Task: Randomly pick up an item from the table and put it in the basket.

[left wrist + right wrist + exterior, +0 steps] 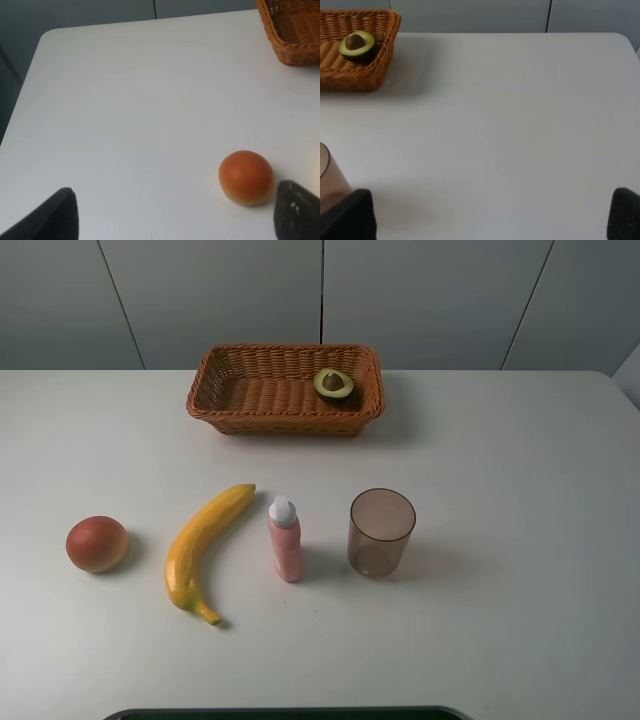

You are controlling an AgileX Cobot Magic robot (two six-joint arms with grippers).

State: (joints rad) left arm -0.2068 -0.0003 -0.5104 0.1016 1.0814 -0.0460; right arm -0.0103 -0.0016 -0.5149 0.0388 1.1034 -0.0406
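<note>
The avocado half (334, 385) lies inside the reddish-brown wicker basket (280, 420), at its right end, flesh and brown pit facing up. The basket stands at the back centre of the white table (500, 490). Neither gripper shows in the exterior high view. In the right wrist view the avocado half (356, 45) sits in the basket (350, 80), far from my right gripper (490, 212), which is open and empty above bare table. My left gripper (177, 202) is open and empty, with the basket's corner (295, 35) far off.
A round red-orange fruit (97, 543) lies at the front left, well below the left fingertips (297, 210). A yellow banana (205, 545), a pink bottle (285, 540) and a translucent brown cup (380, 532) stand in a row along the front.
</note>
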